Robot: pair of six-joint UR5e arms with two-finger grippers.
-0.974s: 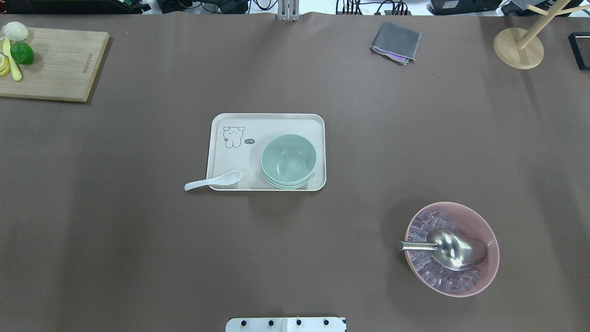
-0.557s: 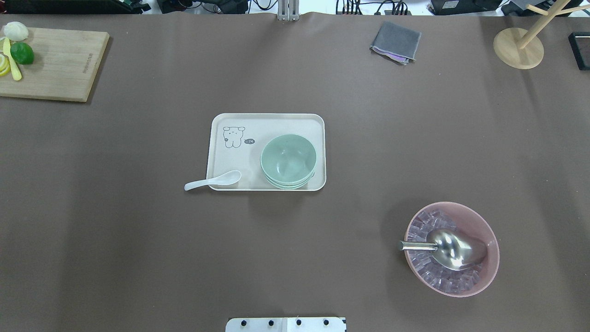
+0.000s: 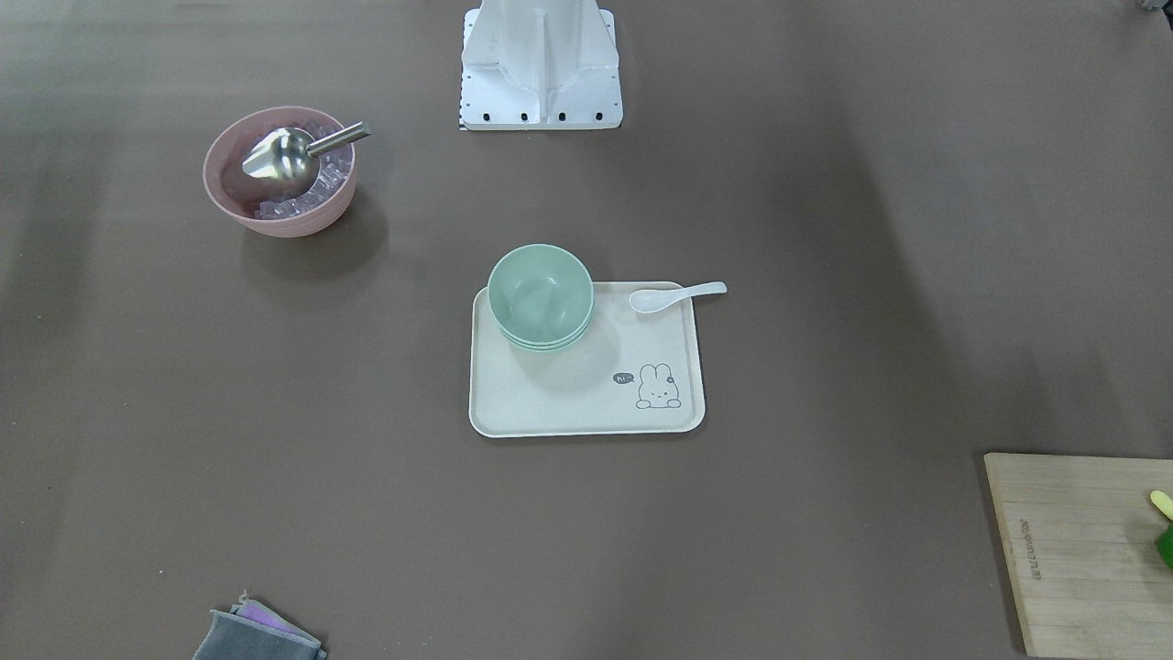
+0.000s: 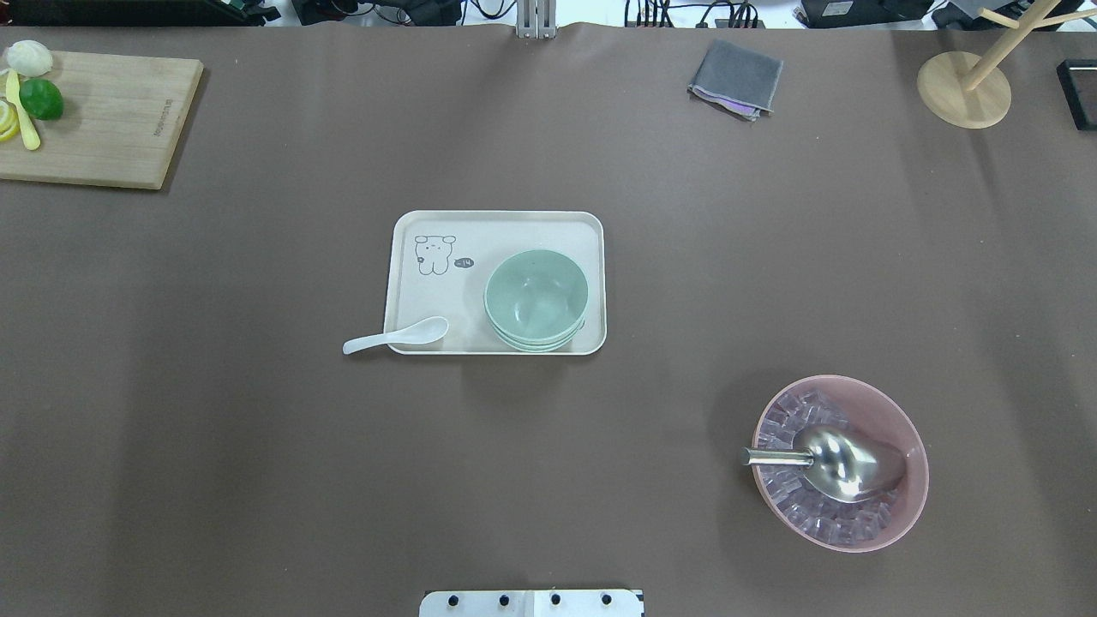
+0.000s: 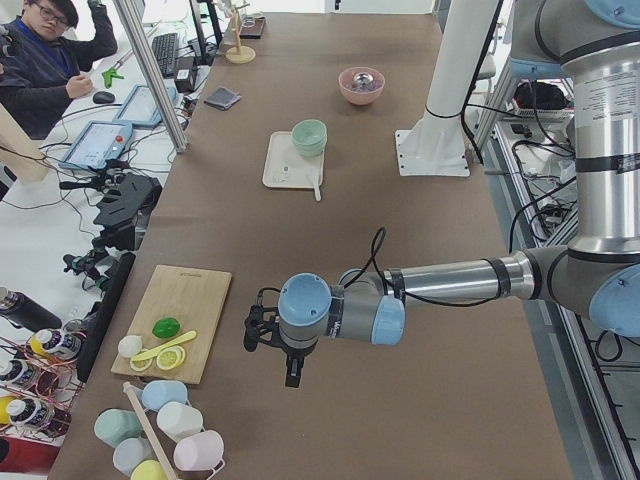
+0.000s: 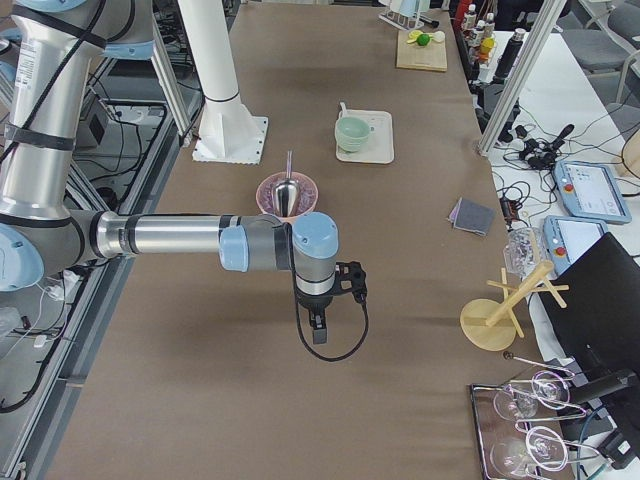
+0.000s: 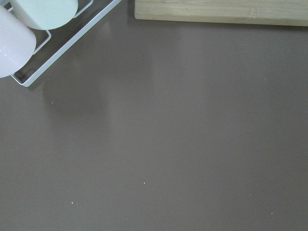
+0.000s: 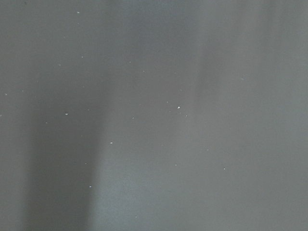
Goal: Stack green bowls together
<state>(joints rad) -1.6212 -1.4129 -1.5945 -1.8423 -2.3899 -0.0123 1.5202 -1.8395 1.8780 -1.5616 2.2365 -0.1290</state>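
Observation:
Three pale mint-green bowls [image 4: 536,300] sit nested in one stack on the near right part of a cream tray [image 4: 497,227]. The stack also shows in the front-facing view [image 3: 541,295], the left view [image 5: 310,137] and the right view [image 6: 353,133]. My left gripper [image 5: 292,372] hangs over bare table near the cutting board, far from the stack. My right gripper [image 6: 318,332] hangs over bare table past the pink bowl. Both show only in the side views, so I cannot tell if they are open or shut.
A white spoon [image 4: 396,335] lies across the tray's near left edge. A pink bowl of ice with a metal scoop [image 4: 840,463] stands near right. A cutting board with lime [image 4: 94,116], a grey cloth [image 4: 735,79] and a wooden stand [image 4: 964,90] lie at the far edge.

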